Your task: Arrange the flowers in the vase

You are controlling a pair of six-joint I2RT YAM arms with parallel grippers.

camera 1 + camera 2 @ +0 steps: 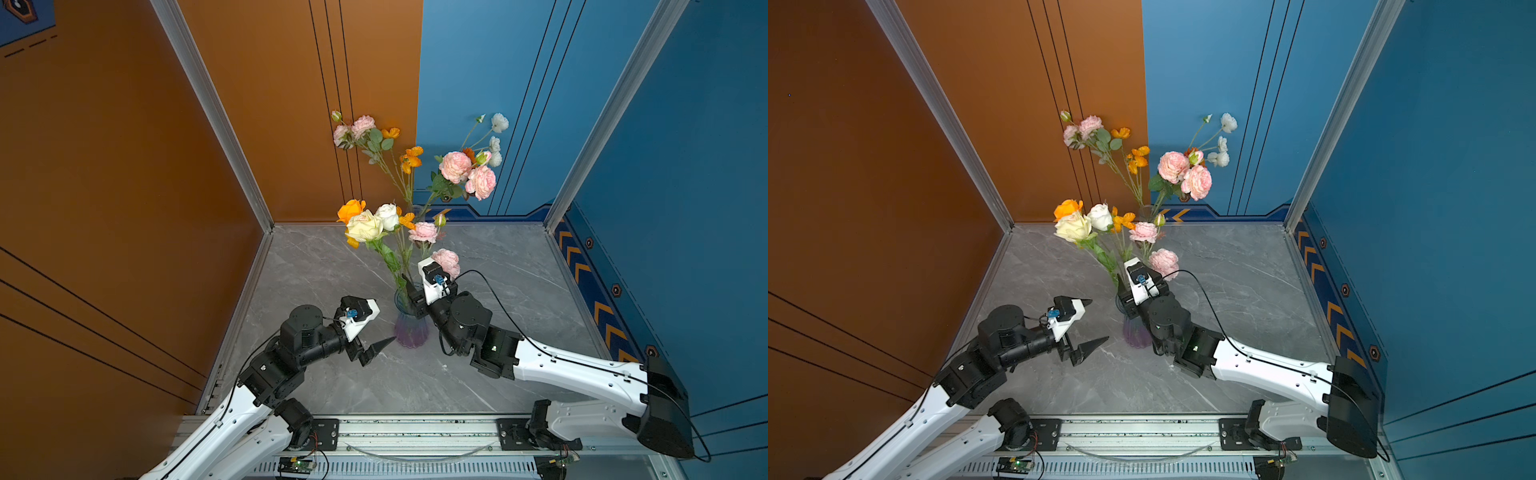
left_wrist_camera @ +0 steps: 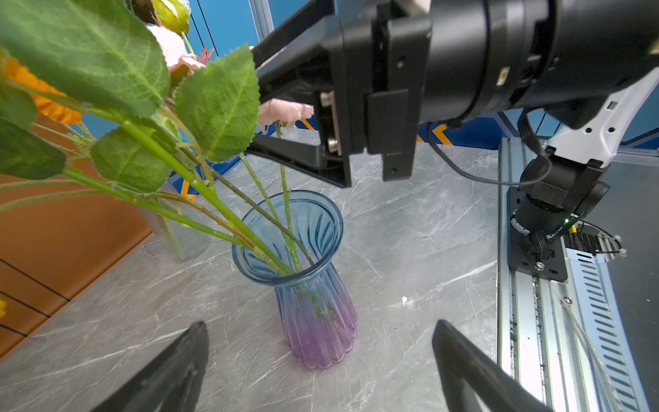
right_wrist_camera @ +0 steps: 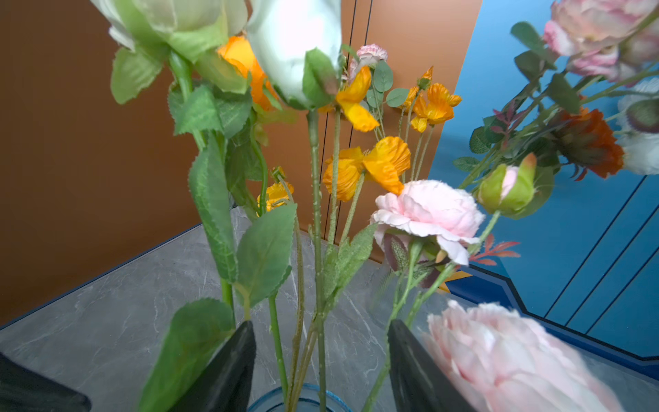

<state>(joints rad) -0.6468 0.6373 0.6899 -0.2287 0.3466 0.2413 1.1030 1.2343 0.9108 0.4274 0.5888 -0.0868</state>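
A ribbed glass vase, blue at the top and purple at the foot, stands on the grey table. The flowers stand in it: cream, white, orange and pink blooms on green stems. My right gripper hovers just above the vase rim. It is open, with several stems passing loosely between its fingers. One pink bloom hangs beside it. Left of the vase, my left gripper is wide open and empty, pointing at the vase's lower half.
A second, clear glass vase stands at the back near the middle of the wall, holding more pink, orange and white flowers. Orange and blue walls close in the table. A metal rail runs along the front edge.
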